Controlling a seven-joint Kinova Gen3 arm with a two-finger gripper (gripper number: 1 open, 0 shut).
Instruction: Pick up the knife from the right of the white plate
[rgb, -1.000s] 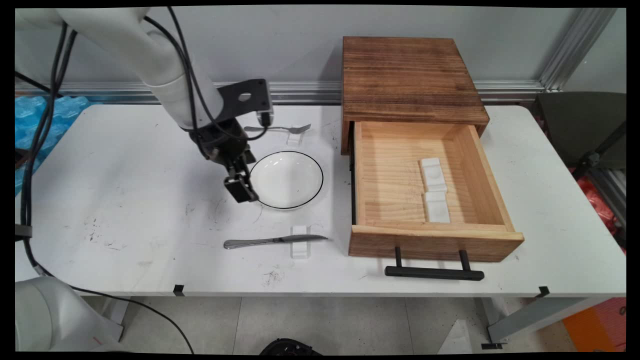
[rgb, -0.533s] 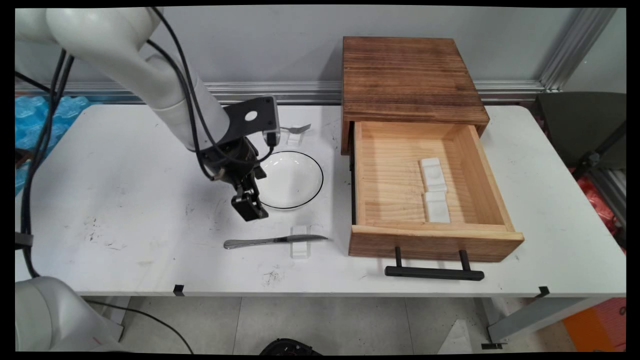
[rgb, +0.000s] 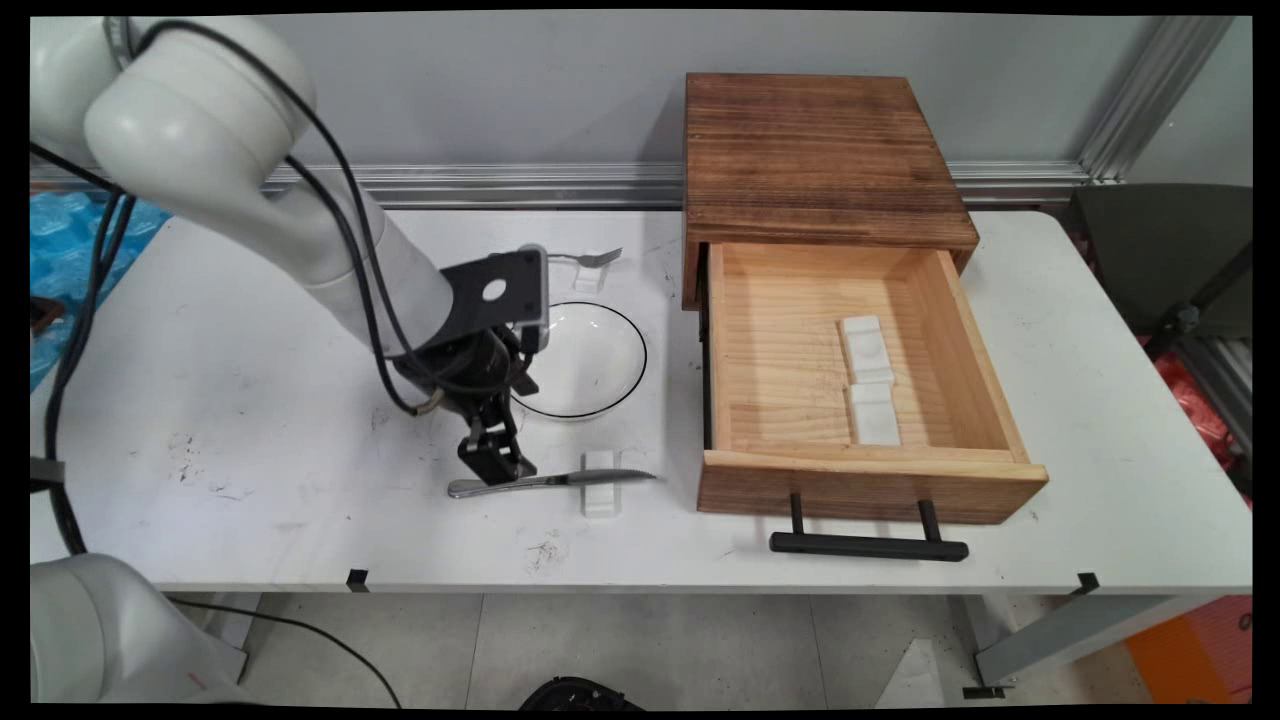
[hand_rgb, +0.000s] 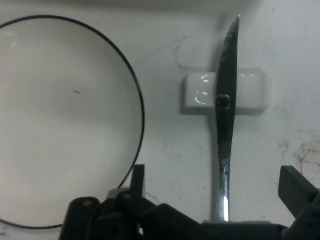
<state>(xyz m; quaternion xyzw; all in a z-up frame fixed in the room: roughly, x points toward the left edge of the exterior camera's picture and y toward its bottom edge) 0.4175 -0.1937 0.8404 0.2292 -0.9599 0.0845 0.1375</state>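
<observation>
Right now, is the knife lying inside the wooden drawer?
No, the knife lies on the table, propped on a small white rest, outside the drawer.

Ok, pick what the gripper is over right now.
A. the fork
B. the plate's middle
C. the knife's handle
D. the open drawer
C: the gripper hangs over the handle end of the knife, with one finger on each side of the handle in the hand view; the plate lies beside it, and the fork and drawer are farther off.
</observation>
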